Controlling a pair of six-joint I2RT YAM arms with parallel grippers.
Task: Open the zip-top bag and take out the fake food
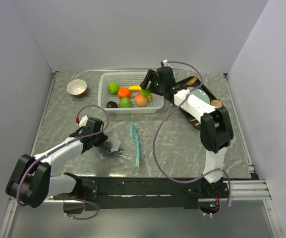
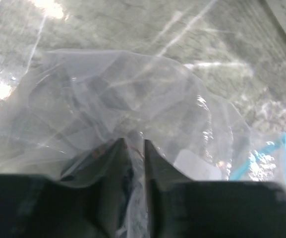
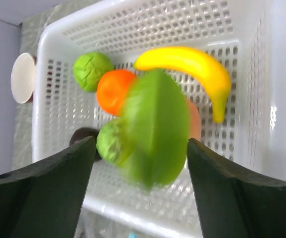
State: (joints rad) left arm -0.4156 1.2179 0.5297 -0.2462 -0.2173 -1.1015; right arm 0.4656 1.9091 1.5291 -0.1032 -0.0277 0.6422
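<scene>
Right gripper (image 3: pixel 140 144), jaws wide, apparently releasing green plastic fruit (image 3: pixel 157 124) over white perforated basket (image 3: pixel 276 99), twelve o'clock; left gripper (image 2: pixel 134 141), narrowly parted, at clear teal-zipped bag (image 2: pixel 133 89), seven o'clock.

One zip-top bag (image 1: pixel 114 148) with one teal zip strip (image 1: pixel 136 144). Seven pieces of fake food: two round green ones, the far green fruit (image 3: pixel 92 71) and the near green fruit (image 3: pixel 110 144), one orange (image 3: pixel 114 89), one banana (image 3: pixel 192 64), one peach (image 1: pixel 140 100), one dark piece (image 1: pixel 112 104) and one larger, blurred green piece (image 3: pixel 155 129). One white basket (image 1: pixel 133 110), one small bowl (image 1: pixel 77 88), one black tray (image 1: pixel 209 92) whose contents cannot be counted, and two arms, the left arm (image 1: pixel 58 151) and the right arm (image 1: pixel 195 101), on one worktop (image 1: pixel 172 144)
</scene>
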